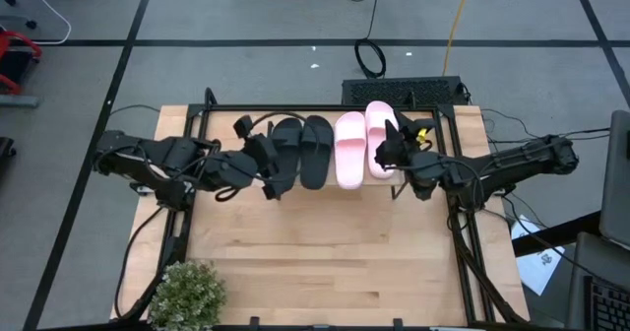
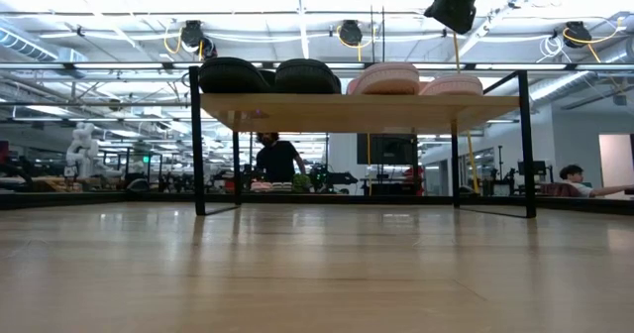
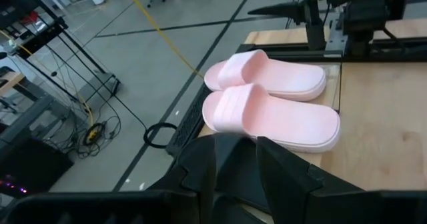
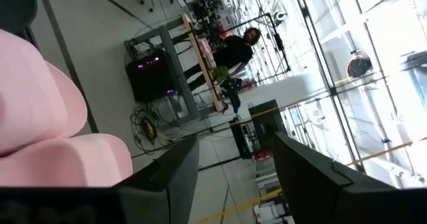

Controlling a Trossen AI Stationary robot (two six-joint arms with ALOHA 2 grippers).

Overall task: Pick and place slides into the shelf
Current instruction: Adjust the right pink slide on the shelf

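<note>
On the worktop, the shelf at twelve o'clock carries all four slides in a row: the black pair, then the pink pair. The left arm stretches in from nine o'clock, its left hand part open and empty above the outermost black slide. The right arm reaches in from three o'clock, its right hand parted and empty just beside the outer pink slide.

A robotics lab with an open, taped floor

Black tape lines grid the grey floor, cables trail across it, and a white robot stands among distant workbenches. Ceiling light strips run overhead; a person in dark clothes works at a bench beyond the wooden table.
</note>
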